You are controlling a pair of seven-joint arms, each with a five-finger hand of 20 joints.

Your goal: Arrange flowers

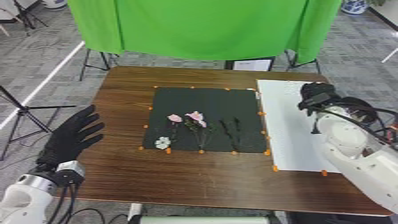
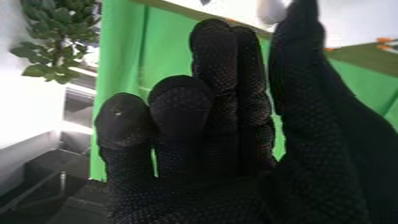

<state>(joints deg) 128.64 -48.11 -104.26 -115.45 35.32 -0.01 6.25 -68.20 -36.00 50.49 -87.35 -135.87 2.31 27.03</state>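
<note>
At far left, by the edge of the brown wooden table (image 1: 204,172), black fabric-gloved left hand (image 1: 60,145) with straight fingers spread apart. On the flat black mat (image 1: 171,101), left to right: small white flower (image 1: 163,143), small pink flower (image 1: 175,118), larger pink flower (image 1: 196,117), thin dark stems (image 1: 227,133). At right, over the long white sheet (image 1: 282,112), black fabric-gloved right hand (image 1: 318,96) with loosely bent fingers, apart from the thumb.

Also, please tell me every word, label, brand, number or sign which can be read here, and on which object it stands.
There are none that can be read.
White panel in a dark frame, beyond the table: any print is too small to read.
Black mat under the flowers: no readable text.
White sheet: no readable text.
</note>
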